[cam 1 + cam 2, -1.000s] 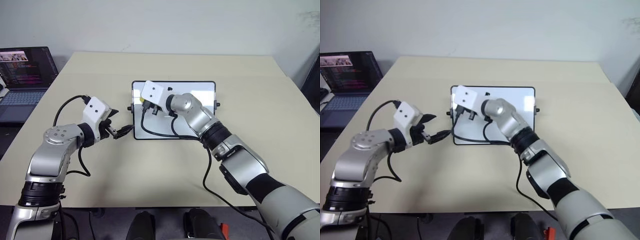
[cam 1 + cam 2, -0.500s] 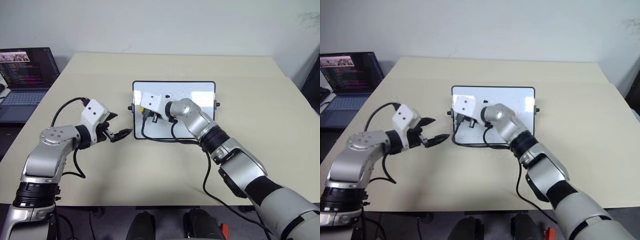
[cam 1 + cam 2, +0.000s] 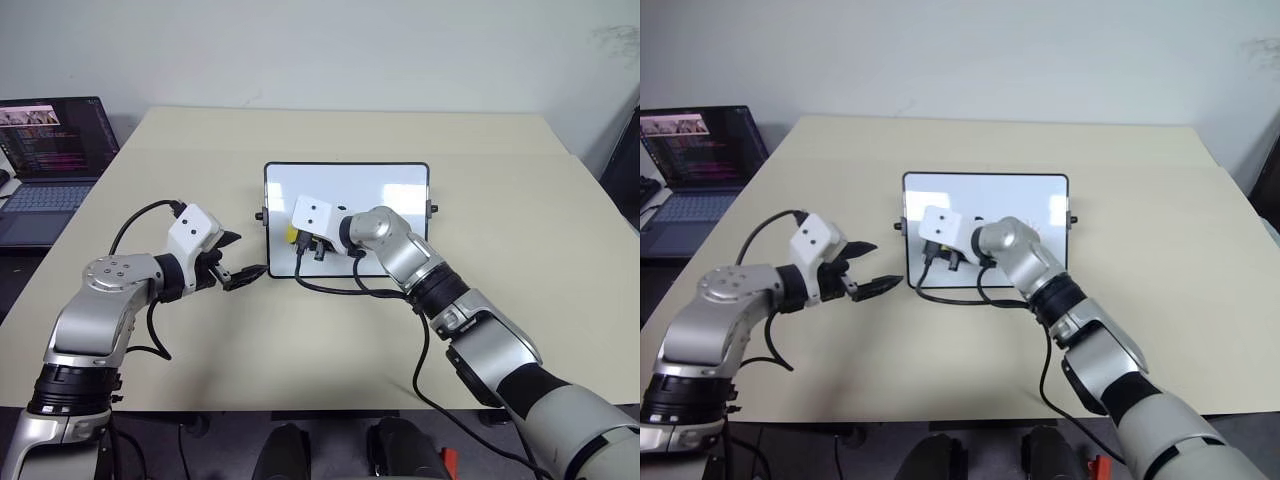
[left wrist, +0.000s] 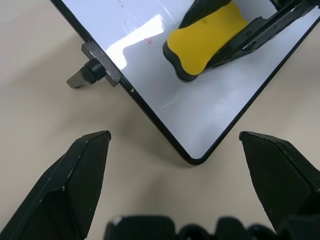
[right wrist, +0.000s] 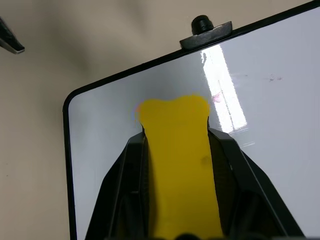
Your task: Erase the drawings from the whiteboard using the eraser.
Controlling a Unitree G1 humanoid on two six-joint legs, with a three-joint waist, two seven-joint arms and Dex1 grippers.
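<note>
We clamp the eraser (image 4: 202,42) in our right gripper (image 5: 175,150) against the whiteboard (image 3: 400,190) to wipe faint marks; our left gripper (image 4: 175,150), fingers spread and empty, waits beside its corner.

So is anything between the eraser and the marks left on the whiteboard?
Nothing visible. The right gripper holds the eraser on the whiteboard, and bare white surface separates it from the faint red marks beside it.

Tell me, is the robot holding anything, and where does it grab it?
The right pincer holds the yellow eraser, one finger on each long side, over the whiteboard. The left pincer is open and holds nothing.
</note>
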